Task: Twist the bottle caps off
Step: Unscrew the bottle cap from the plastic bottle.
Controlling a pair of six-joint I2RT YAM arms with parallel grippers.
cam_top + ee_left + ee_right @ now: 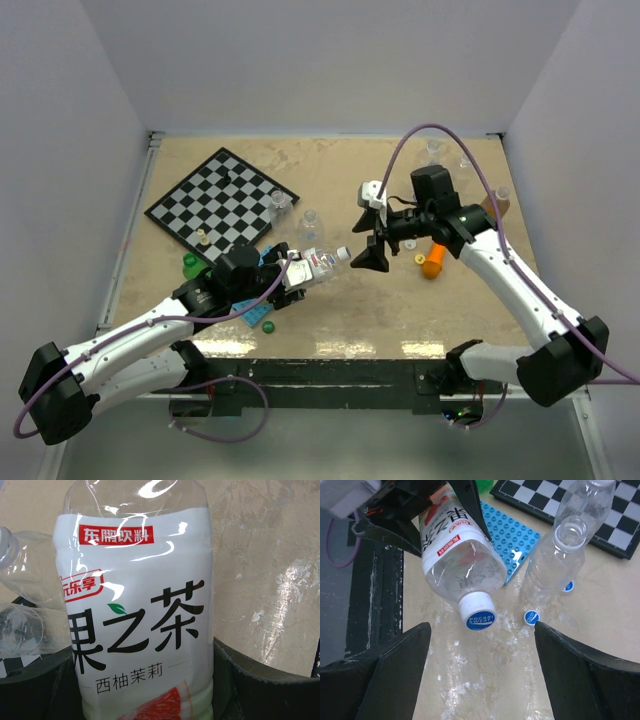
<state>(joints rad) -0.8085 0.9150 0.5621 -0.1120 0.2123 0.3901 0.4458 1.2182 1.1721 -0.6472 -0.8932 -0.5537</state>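
My left jaws clamp the bottle (455, 555), its long axis aimed at my right jaws — spread wide — with the cap (477, 614) dead ahead at twelve o'clock.

Ahead of right gripper (368, 252): 1 labelled bottle (457, 555), 2 clear bottles (555, 565), 3 blue-topped caps (481, 620) (1 screwed on, 2 loose), 1 chessboard (560, 500), 1 blue studded plate (512, 537).

A black-and-white chessboard (222, 203) lies askew on the far left of the tan bench (330, 170), with what look like a few small pieces on it. Near its edge sits a blue studded plate (512, 535). An orange carrot-shaped toy (432, 262) lies well apart on the right.
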